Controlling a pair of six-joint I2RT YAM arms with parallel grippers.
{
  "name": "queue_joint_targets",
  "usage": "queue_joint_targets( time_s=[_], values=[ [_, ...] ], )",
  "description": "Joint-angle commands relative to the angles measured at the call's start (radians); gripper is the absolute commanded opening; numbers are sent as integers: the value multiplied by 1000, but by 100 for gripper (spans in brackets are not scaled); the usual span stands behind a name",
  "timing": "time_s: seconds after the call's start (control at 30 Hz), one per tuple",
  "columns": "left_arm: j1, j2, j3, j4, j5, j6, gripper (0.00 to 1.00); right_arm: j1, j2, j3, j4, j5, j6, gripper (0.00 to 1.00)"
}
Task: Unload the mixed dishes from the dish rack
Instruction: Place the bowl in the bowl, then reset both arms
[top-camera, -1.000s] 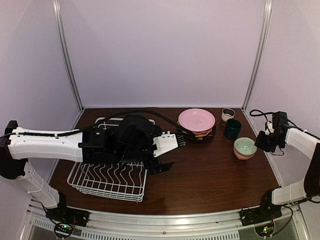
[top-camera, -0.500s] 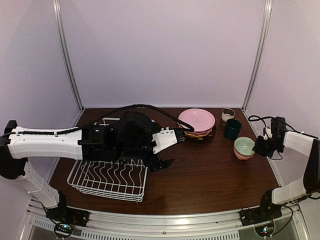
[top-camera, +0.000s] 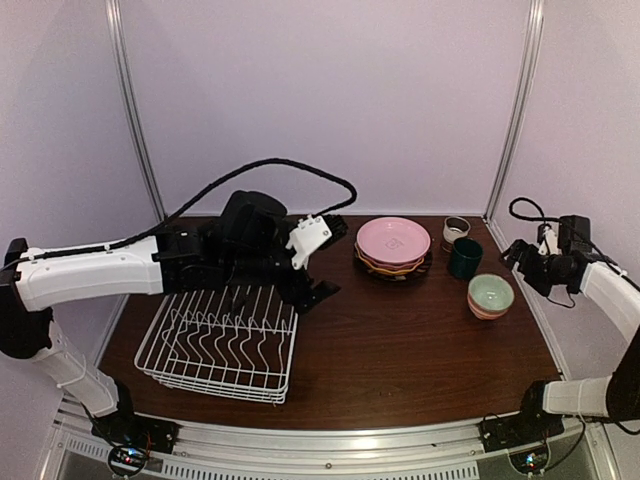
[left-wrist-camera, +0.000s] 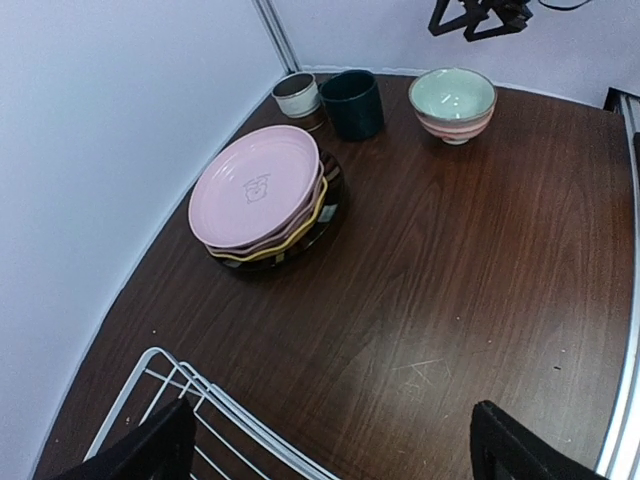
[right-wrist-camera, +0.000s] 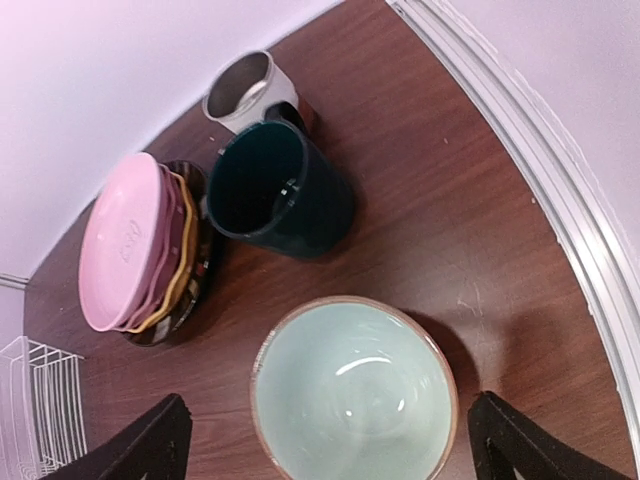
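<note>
Right gripper (top-camera: 522, 258) has sprung open and backed away from the pale green bowl (top-camera: 490, 294). My left gripper (top-camera: 325, 262) has lifted farther back; I now see more of the dish rack (top-camera: 220, 345) uncovered.

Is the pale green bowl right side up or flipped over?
Right side up: the pale green bowl shows its rim and empty inside facing upward.

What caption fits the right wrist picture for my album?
Open fingers hover over a pale green bowl, next to a dark green cup and stacked plates.
</note>
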Motion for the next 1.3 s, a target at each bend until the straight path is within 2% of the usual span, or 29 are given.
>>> queue_joint_targets(
  time_s=[0.0,0.17,0.4,0.57,0.73,1.03,1.27],
  values=[
    [91,-39,44,27,105,-184,97,24,-59,78,-6,-62,11,100],
    [210,-48,48,20,166,-338,98,144,-96,143,-9,-27,32,100],
    [388,-33,55,-17,360,-507,97,470,-136,118,60,175,84,100],
    [411,-51,28,-36,319,-558,97,730,-128,42,155,354,123,100],
    [427,-91,-45,-39,299,-605,97,912,-106,-40,245,487,172,100],
    [451,-156,-235,55,251,-718,97,1137,-21,-152,408,596,266,100],
    [467,-172,-304,95,237,-756,97,1196,50,-120,419,614,262,100]
  ],
)
